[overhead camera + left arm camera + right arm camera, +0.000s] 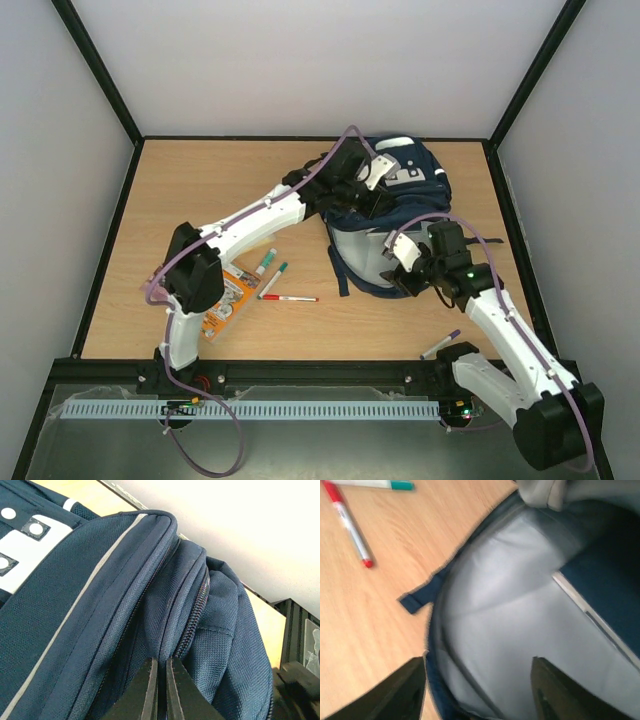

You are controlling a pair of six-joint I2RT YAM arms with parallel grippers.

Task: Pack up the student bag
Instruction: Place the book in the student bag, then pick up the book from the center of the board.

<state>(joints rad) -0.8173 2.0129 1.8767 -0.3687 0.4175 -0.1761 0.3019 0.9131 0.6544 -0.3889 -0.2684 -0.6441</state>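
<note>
Pinching student bag [100, 605] edge: left hand [161, 666].

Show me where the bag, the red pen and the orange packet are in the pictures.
bag [428, 195]: top view, navy front fabric.
red pen [290, 298]: top view, middle of its barrel.
orange packet [228, 297]: top view, centre of its face.

Wooden table [200, 190]: an orange packet [228, 300] lies flat toward the front left. Just beside it lie a green-capped marker [265, 262], a thinner green pen [276, 277] and a red-capped pen [288, 298], the last two touching. A purple-tipped pen [440, 345] lies alone near the front right edge.
</note>
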